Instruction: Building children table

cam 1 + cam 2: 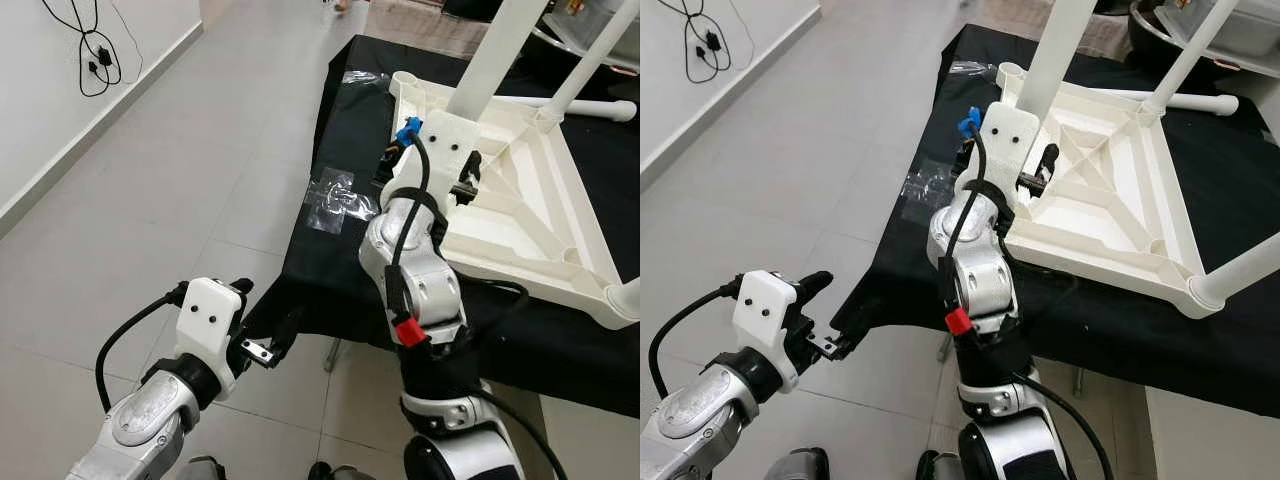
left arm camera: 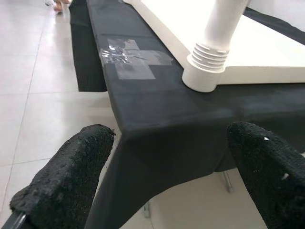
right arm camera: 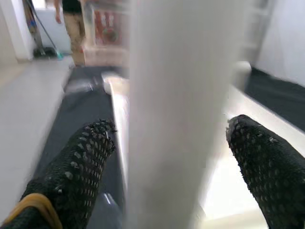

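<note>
- The white table top [image 1: 1110,200] lies upside down on the black cloth [image 1: 330,270] of a work surface, underside ribs up.
- The near leg [image 1: 1055,50] stands in its corner socket, long axis rising steeply and leaning slightly away from the robot; other legs also point up.
- The right gripper [image 3: 171,157] brackets this leg, fingers [image 3: 86,162] spread, not visibly pressing.
- To seat it well, I'd close squarely on the shaft and twist along its axis, keeping it plumb to the threads.
- The left gripper [image 2: 176,181] hangs open off the cloth's corner.
</note>
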You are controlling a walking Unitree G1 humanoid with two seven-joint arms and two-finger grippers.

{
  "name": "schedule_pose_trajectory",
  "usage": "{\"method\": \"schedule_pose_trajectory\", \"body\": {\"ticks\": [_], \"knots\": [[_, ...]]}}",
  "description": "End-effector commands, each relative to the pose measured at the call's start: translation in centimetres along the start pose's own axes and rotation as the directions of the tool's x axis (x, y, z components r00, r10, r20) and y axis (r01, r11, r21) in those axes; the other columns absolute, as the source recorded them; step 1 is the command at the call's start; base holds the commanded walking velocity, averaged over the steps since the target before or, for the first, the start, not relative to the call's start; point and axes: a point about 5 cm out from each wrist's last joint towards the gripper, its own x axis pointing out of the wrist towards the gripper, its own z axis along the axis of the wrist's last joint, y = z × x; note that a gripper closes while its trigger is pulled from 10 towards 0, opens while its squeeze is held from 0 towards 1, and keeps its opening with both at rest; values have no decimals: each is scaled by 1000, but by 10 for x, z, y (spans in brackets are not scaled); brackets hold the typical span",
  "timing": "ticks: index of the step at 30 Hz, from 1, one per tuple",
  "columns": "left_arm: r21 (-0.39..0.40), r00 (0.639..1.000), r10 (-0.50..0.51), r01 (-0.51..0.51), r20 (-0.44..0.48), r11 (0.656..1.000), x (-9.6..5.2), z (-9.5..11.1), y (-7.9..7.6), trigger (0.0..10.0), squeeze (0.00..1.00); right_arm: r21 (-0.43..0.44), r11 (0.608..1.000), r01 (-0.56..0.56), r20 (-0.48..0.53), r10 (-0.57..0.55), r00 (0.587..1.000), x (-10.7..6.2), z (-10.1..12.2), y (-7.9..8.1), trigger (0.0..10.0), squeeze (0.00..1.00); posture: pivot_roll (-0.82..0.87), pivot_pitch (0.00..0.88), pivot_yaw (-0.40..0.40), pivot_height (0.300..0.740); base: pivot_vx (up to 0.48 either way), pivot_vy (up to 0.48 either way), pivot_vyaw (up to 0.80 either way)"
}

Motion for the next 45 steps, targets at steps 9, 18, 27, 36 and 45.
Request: {"method": "schedule_pose_trajectory", "body": {"ticks": [9,18,27,36,45], "knots": [[-2,1000,-4,4,-5,1000,1,-4,-1,10000,0,50,992,-113,-214,122,969,-30,-37,4,10000,0,133,174,-139,740,0,0,0],[-2,1000,-1,1,-4,1000,1,-4,1,10000,0,52,973,-227,-237,233,943,-38,-43,-6,10000,0,130,170,-136,740,0,0,0],[3,1000,10,-10,-11,1000,-1,-6,2,10000,0,0,931,-365,-253,353,901,-46,-44,-33,10000,0,117,167,-131,740,0,0,0],[-4,987,121,-122,-109,992,-22,-28,-11,10000,0,-141,830,-540,-216,507,835,-63,-73,-101,10000,0,110,134,-122,740,0,0,0],[16,971,163,-162,-173,987,-37,-42,-17,10000,0,-68,820,-569,-238,540,807,-71,-81,-107,10000,0,115,97,-105,740,0,0,0]]}}
